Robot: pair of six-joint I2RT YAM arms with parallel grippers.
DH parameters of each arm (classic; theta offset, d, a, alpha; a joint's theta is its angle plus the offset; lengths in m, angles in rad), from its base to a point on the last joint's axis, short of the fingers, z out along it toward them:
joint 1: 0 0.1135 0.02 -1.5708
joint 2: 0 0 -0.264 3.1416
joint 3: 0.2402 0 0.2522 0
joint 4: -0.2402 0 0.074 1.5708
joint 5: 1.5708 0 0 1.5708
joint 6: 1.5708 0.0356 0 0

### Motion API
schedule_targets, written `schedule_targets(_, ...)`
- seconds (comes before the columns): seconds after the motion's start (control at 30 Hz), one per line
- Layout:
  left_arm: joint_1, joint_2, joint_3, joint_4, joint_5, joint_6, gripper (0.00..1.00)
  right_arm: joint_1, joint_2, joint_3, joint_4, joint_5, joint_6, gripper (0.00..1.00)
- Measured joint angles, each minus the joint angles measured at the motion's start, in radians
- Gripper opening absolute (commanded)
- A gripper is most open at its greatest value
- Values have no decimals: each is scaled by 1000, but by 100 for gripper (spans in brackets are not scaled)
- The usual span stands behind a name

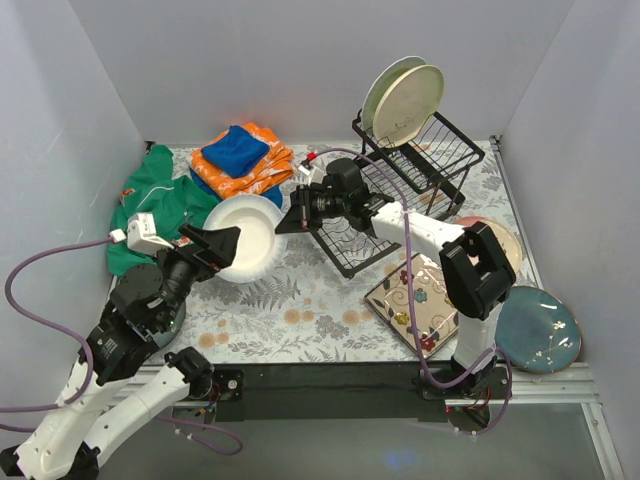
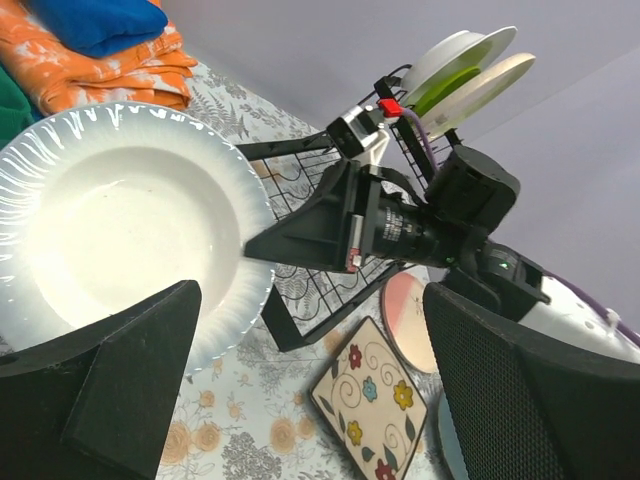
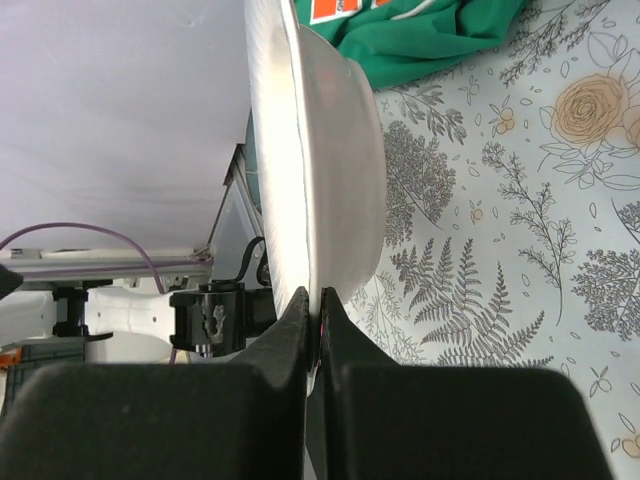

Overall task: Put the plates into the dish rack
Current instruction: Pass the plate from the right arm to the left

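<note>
A white plate [image 1: 248,236] is held face up above the table between my two grippers. My right gripper [image 1: 292,216] is shut on its right rim; the right wrist view shows the jaws [image 3: 318,305] pinched on the plate [image 3: 330,150]. My left gripper [image 1: 213,248] is open at the plate's left edge; in the left wrist view [image 2: 312,290] its fingers stand wide apart, with the plate [image 2: 120,220] behind the left one. The black dish rack [image 1: 425,160] holds white, lime green and cream plates [image 1: 403,98] upright.
A square flowered plate [image 1: 415,302], a pink-and-cream plate [image 1: 500,240] and a dark teal plate [image 1: 538,328] lie at the right. The rack's lower tray [image 1: 350,245] sits mid-table. Orange and blue cloths [image 1: 240,158] and a green cloth [image 1: 155,205] lie at the back left.
</note>
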Motion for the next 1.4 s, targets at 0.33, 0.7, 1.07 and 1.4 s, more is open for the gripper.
schedule_targets(0.33,0,156,37,125,31,117,94,-72,-167,-72,-21,-21,-8,1)
schedule_targets(0.7,0,313,190,250,132,259,96,-187,-334,-122,-30,-81,-18,1)
schedule_targets(1.07,169,467,238,327,341,270,96,-335,-483,-187,-58,-142,-18,1)
schedule_targets(1.4,514,514,162,505,809,80,92,-440,-573,-248,-58,-194,16,1)
